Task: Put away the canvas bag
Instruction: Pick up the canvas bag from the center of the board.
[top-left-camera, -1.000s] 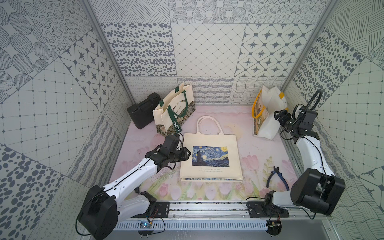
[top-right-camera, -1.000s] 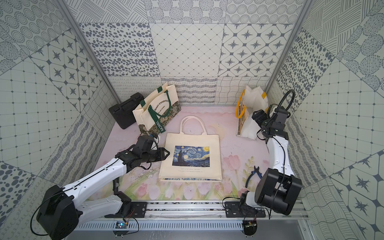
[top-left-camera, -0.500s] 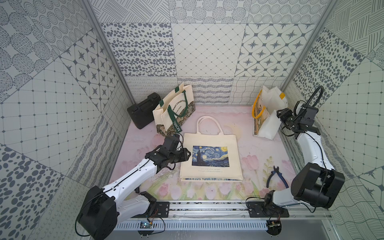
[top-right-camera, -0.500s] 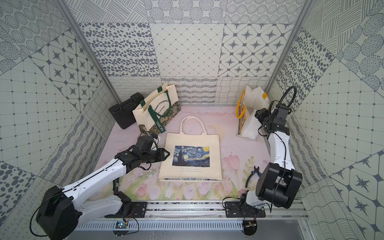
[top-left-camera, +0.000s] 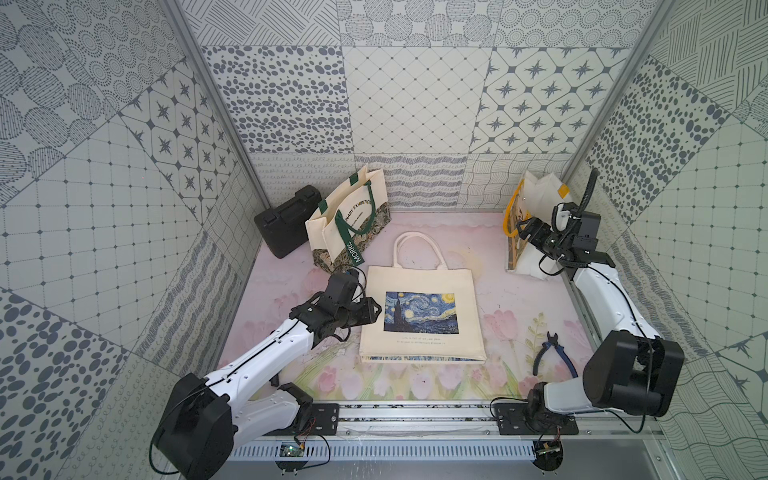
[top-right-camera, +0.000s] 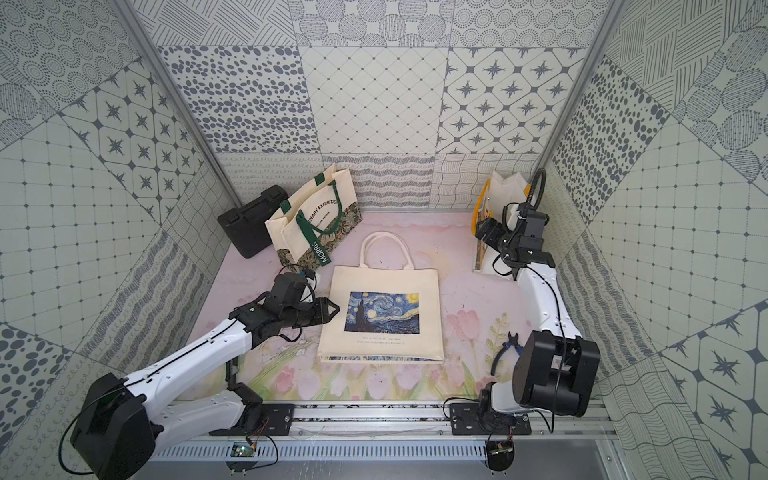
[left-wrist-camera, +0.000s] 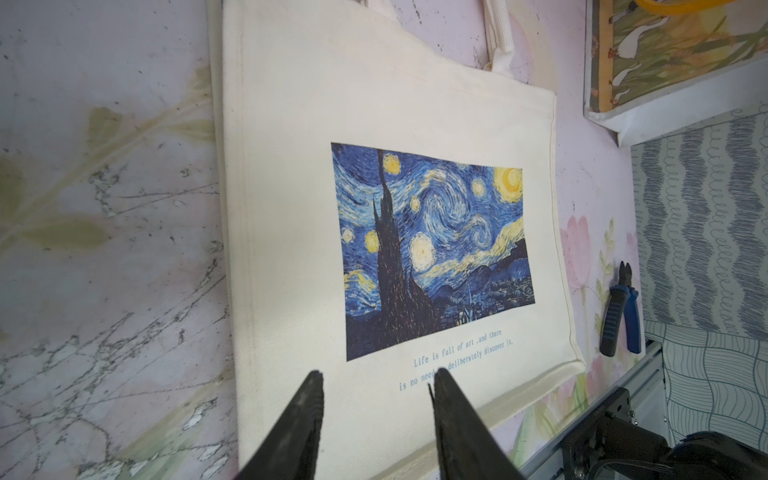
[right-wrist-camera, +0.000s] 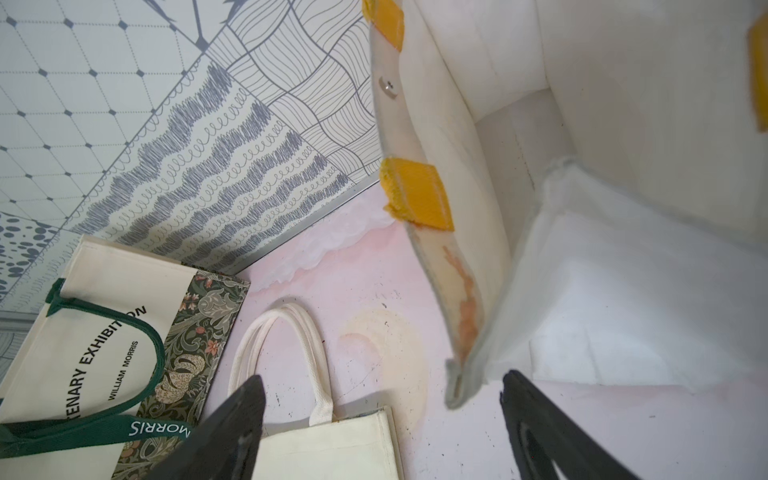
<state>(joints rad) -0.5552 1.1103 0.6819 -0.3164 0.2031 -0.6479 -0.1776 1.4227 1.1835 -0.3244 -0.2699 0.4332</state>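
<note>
The canvas bag (top-left-camera: 422, 278) with a starry-night print lies flat mid-table, handles toward the back wall; it shows in both top views (top-right-camera: 384, 282) and both wrist views (left-wrist-camera: 332, 104) (right-wrist-camera: 332, 449). My left gripper (top-left-camera: 376, 311) (top-right-camera: 334, 309) hovers at the bag's left edge. In the left wrist view it (left-wrist-camera: 376, 374) is open over the cloth, holding nothing. My right gripper (top-left-camera: 519, 227) (top-right-camera: 480, 230) is at the near rim of a white bag with yellow handles (top-left-camera: 536, 195) at the back right. Its jaws (right-wrist-camera: 382, 378) stand wide open; the rim's corner hangs beside one finger, ungripped.
A cream bag with green handles (top-left-camera: 345, 216) stands at the back left, a black case (top-left-camera: 282, 220) to its left against the wall. Blue-handled pliers (top-left-camera: 555, 349) lie on the mat at the front right, near the right arm's base. Patterned walls close three sides.
My right gripper has shifted left toward the white bag's rim and its jaws have spread wider. The left arm and the canvas bag have not moved.
</note>
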